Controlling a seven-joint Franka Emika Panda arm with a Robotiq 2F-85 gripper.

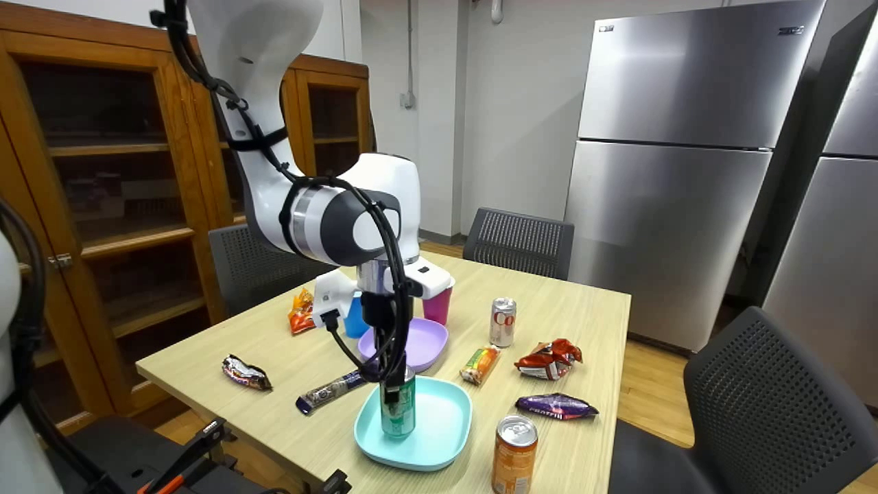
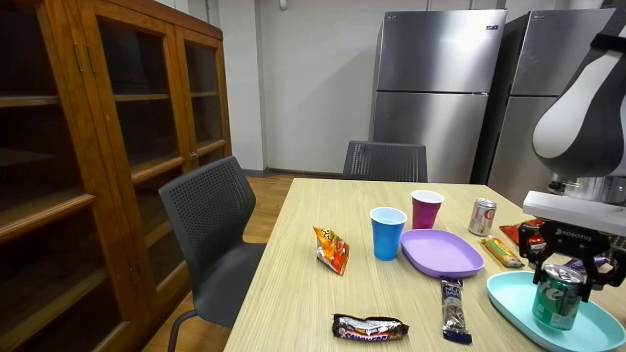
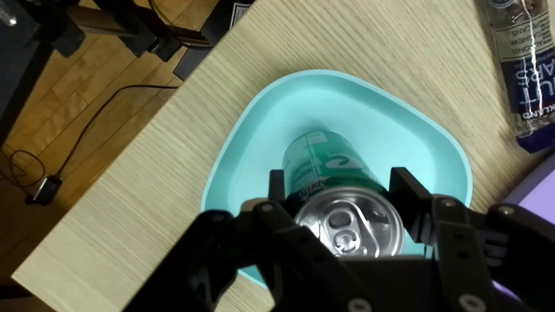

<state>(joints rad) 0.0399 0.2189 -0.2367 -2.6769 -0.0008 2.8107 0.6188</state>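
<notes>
A green soda can (image 1: 399, 417) with a silver lid stands upright on a turquoise plate (image 1: 442, 429); its base appears to rest on the plate. My gripper (image 3: 337, 182) points down over the plate, with one black finger on each side of the can near its top. Both pads appear to touch the can (image 3: 323, 158) in the wrist view. In an exterior view the gripper (image 2: 562, 284) also sits around the upper part of the can (image 2: 556, 304). The turquoise plate (image 3: 321, 93) otherwise holds nothing.
Beside it are a nut bar (image 2: 452, 308), purple plate (image 2: 440, 252), blue cup (image 2: 387, 234) and magenta cup (image 2: 425, 212). An orange can (image 1: 514, 456), silver can (image 1: 503, 322) and several wrapped snacks (image 1: 549, 359) stand or lie about. Chairs (image 1: 768, 384) surround the table (image 1: 562, 302).
</notes>
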